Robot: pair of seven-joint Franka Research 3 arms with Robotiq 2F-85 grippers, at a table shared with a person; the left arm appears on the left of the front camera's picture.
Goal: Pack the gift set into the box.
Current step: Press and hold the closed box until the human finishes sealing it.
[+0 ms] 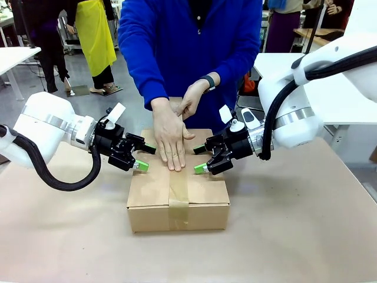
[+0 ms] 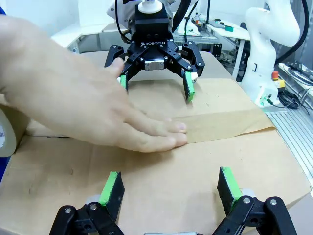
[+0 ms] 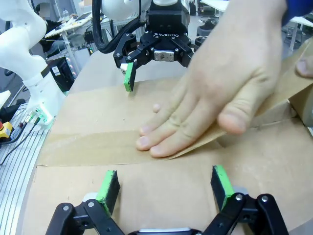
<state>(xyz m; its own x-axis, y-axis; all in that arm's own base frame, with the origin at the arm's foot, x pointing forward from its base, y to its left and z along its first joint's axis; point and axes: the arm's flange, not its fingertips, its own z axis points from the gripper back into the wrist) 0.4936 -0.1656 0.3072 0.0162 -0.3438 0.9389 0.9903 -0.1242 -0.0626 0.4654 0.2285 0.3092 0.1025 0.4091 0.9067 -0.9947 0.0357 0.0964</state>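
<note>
The box (image 1: 200,206) stands mid-table with its top flaps down, a strip of brown tape (image 1: 178,194) running over the seam. The gift set is hidden. A person's hand (image 1: 172,141) presses flat on the tape. My left gripper (image 1: 144,157) is open at the box's left top edge, its green pads over the lid (image 2: 195,161). My right gripper (image 1: 200,158) is open at the right side of the lid, facing the left one. In the left wrist view my own gripper (image 2: 169,181) hovers open over cardboard, with the right gripper (image 2: 155,85) opposite. The right wrist view mirrors this, my right gripper (image 3: 165,178) spread over the box (image 3: 88,112).
The person in a blue top (image 1: 188,47) stands close at the far side, the other hand holding the tape's end (image 3: 293,73). A tape roll (image 2: 5,132) sits at the lid's edge. Bare brown table (image 1: 294,236) lies in front and to both sides.
</note>
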